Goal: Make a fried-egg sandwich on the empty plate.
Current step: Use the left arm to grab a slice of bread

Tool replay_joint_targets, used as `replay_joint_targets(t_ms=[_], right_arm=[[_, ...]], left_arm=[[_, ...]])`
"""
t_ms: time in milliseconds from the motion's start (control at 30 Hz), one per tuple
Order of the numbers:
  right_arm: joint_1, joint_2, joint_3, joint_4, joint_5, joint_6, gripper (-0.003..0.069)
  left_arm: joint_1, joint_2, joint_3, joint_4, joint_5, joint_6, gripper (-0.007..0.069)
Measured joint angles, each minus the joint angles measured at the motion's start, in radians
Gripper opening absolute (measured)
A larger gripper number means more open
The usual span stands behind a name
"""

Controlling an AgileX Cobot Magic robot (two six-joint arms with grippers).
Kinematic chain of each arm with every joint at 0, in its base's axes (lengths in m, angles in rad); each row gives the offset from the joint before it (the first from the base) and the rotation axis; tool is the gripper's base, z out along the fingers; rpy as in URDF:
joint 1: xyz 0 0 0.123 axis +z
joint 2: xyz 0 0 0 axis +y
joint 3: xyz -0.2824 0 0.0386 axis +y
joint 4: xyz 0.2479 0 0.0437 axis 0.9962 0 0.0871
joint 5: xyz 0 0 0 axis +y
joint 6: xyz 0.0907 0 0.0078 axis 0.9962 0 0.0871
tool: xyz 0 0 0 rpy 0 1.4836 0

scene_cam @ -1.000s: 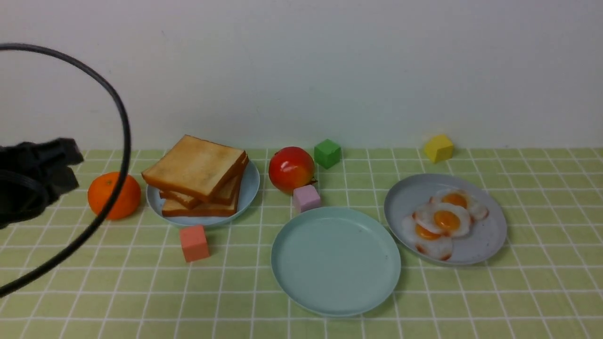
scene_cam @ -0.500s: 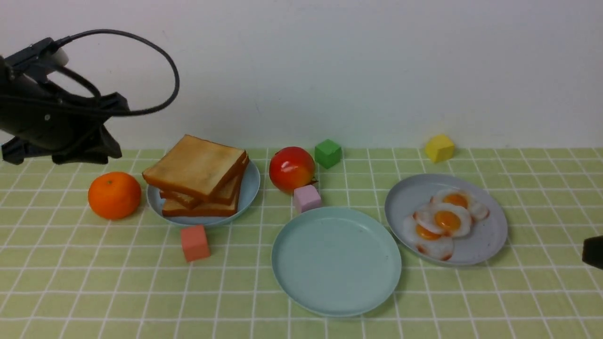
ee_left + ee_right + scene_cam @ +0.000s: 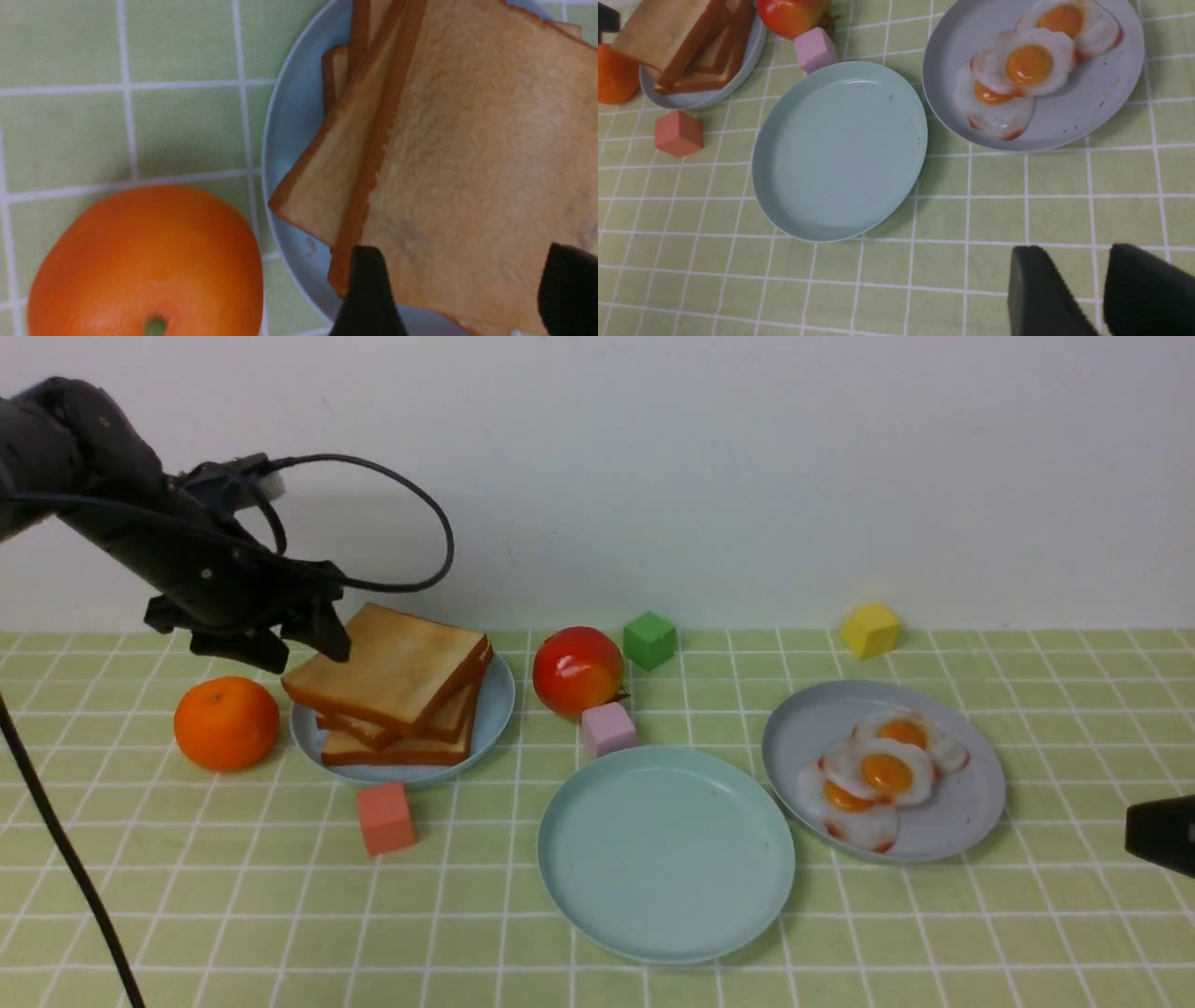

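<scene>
Hovering over the toast stack, the left gripper has its jaws spread wide and holds nothing. The top slice lies directly beneath it, and the jaws line up along the slice's edge on the side toward the orange. Whether the fingertips touch the crust cannot be told. Being square, the slice has no long axis; it sits skewed on the slices below, one corner overhanging the blue plate. From this gripper the empty plate lies to the right and nearer the robot, past the pink cube; it holds nothing yet. The fried egg rests on top of two red-edged eggs on the grey plate, just right of the empty plate. The right gripper hangs beside that grey plate, jaws parted narrowly and empty. Judged from this layout, the left arm is nearer the toast and the right arm nearer the egg.
</scene>
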Motion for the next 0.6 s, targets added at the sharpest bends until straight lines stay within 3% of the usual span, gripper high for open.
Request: replay_joint_targets(t_ms=[433,533,600], right_arm=[[0.000,0.000,0.000,0.007,0.000,0.000,0.0241],[0.000,0.000,0.000,0.007,0.000,0.000,0.0241],[0.000,0.000,0.000,0.007,0.000,0.000,0.0241]], left_arm=[[-0.001,0.071,-0.020,-0.004,-0.047,0.013,0.0504],[-0.001,0.072,-0.022,-0.006,-0.045,0.016,0.0463],[-0.001,0.072,-0.025,-0.008,-0.040,0.017,0.0367]])
